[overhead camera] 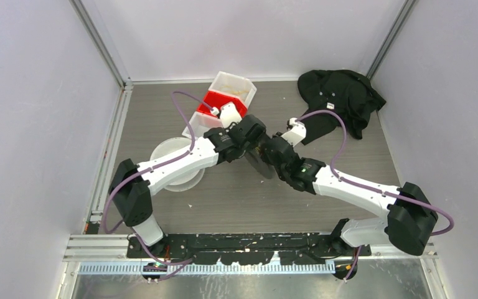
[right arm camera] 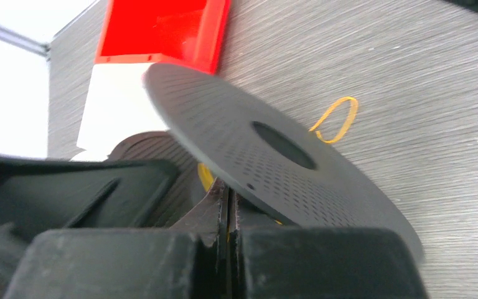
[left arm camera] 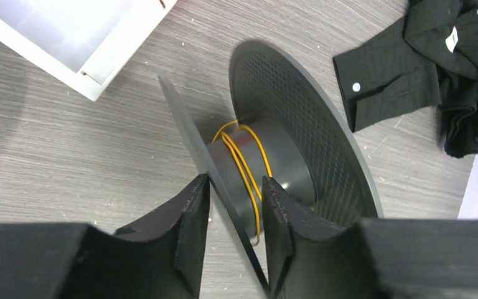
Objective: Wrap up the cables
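On my left, the left gripper (left arm camera: pixel 235 205) is open around one thin flange of the dark grey spool (left arm camera: pixel 286 156) over the tabletop (left arm camera: pixel 68 162). The yellow cable (left arm camera: pixel 244 163) sits in a few turns around the hub. To the right, my right gripper (right arm camera: pixel 230 218) has its fingers pressed together — a bit of yellow shows at the seam, so it appears to pinch the cable.

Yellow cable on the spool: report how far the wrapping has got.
Done: a few turns of yellow cable lie on the spool hub. In hand: left tool is open around one flange; right tool pinches the cable. Left: a loose loop sticking out from the spool.
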### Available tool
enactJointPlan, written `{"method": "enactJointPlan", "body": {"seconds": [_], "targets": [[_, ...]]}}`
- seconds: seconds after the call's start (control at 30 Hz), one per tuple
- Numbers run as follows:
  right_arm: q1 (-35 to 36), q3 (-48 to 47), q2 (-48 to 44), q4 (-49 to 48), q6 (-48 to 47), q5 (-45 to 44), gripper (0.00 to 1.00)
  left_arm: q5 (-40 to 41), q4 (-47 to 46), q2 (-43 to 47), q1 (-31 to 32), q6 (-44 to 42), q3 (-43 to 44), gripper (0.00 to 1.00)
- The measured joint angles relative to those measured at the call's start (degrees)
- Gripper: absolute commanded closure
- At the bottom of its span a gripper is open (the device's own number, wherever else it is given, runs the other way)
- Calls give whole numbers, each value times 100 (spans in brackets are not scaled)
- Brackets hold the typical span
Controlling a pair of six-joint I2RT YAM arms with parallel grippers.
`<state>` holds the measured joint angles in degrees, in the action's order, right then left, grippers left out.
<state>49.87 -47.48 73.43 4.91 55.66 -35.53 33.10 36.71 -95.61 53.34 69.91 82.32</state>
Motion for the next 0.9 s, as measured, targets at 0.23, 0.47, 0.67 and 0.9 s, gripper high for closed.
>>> {"method": "enactJointPlan", "body": {"seconds": [0.23,0.47,0.67,0.9], "targets": [[-302,251,2,114,-146,-459,100,-258,120,463,-50,-186,-26,47],[-323,761,-9,-498,-654,-247,99,-446,87,671,-116,-352,-48,40],[-352,1056,-31,-1285,-988,210,100,-603,26,684,-175,-474,-229,39],[-387,1036,-28,-1694,-1250,481,99,-911,-68,946,-651,-977,-267,29]]}}
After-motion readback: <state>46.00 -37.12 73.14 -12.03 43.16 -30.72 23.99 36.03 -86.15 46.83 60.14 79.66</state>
